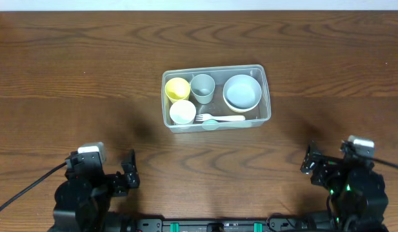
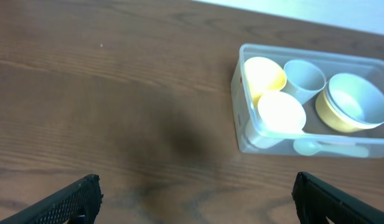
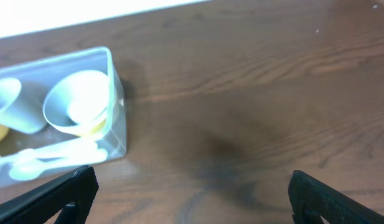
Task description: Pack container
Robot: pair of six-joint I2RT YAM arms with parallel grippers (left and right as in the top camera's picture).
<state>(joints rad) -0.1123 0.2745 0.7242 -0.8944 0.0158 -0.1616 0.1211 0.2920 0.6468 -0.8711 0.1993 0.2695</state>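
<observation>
A yellow cup (image 1: 177,89), grey cup (image 1: 202,86), white cup (image 1: 182,112), grey-blue bowl (image 1: 242,92) and white fork (image 1: 221,118) are held in the clear container (image 1: 211,68), set midway across the table (image 1: 69,64), well apart from the left gripper (image 2: 196,183) and right gripper (image 3: 193,177), both spread wide, empty.

Open wooden table (image 1: 76,77) surrounded the container (image 1: 268,103) on all sides; three cups (image 1: 202,87), stacked bowls (image 1: 242,92) and white cutlery (image 1: 223,118) crowded its inside, leaving little room.
</observation>
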